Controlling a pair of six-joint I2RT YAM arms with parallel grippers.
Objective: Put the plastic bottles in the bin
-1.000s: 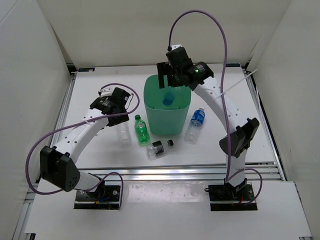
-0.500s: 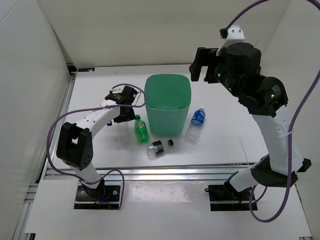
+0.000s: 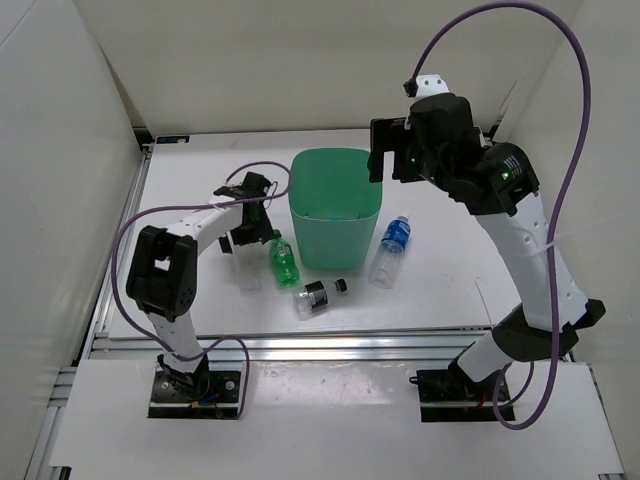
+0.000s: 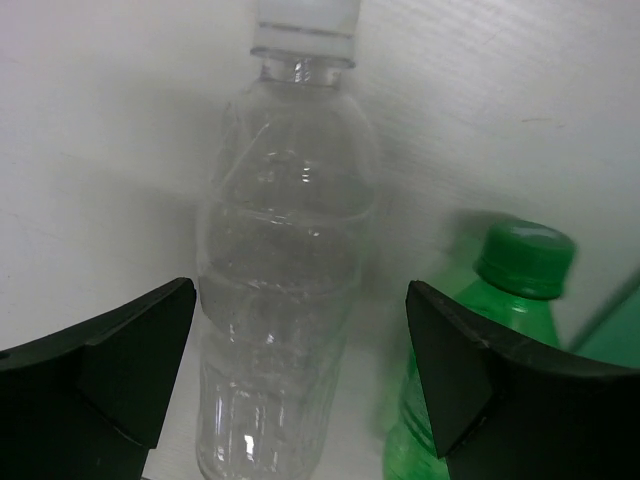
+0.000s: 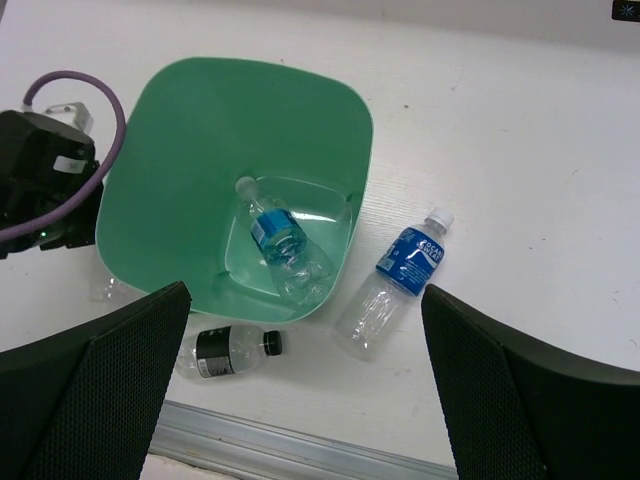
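The mint-green bin (image 3: 335, 245) stands mid-table. In the right wrist view the bin (image 5: 180, 170) holds one clear blue-label bottle (image 5: 285, 245) on its floor. My right gripper (image 3: 385, 150) is open and empty, high above the bin's right rim. A second blue-label bottle (image 3: 392, 250) lies right of the bin. A black-label bottle (image 3: 320, 296) lies in front of the bin. A green bottle (image 3: 283, 258) and a plain clear white-capped bottle (image 3: 245, 270) lie left of the bin. My left gripper (image 4: 300, 370) is open, low over the clear bottle (image 4: 285, 270), with the green bottle (image 4: 480, 390) under its right finger.
White enclosure walls surround the table. A metal rail (image 3: 330, 345) runs along the near edge. The left arm's purple cable (image 3: 270, 170) loops beside the bin's left wall. The bin's edge (image 4: 620, 330) shows close to the left gripper's right finger.
My right gripper has lifted and pulled back to the right from over the bin, and the blue-label bottle now lies inside. My left gripper has swung right and down onto the clear bottle.
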